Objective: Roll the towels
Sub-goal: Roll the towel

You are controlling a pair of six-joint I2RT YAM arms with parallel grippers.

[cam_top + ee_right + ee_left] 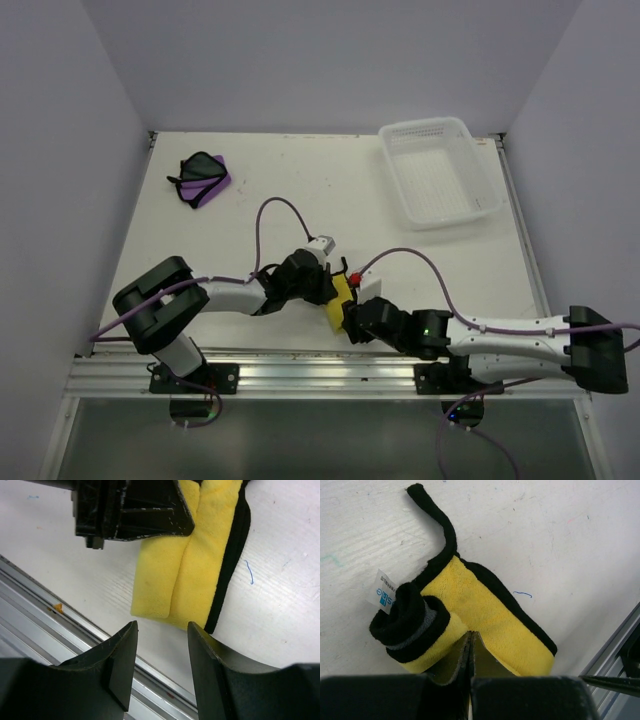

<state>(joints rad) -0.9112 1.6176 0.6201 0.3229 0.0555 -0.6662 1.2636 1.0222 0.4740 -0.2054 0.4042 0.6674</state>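
Roll half-started: left fingers [471, 655] closed, pinching a fold of yellow towel [490, 615] at the table's [300, 190] near edge, by the rail [55, 625]. Right fingers [351, 318] open, empty, just short of the towel's near end. Hold your pinch low and turn the cloth over itself evenly. Pin the free end with the right side so it won't skid. Long axis runs rail to far side, black loop [437, 525] pointing away from the rail. Second one, purple towel [203, 178], lies far left, well apart.
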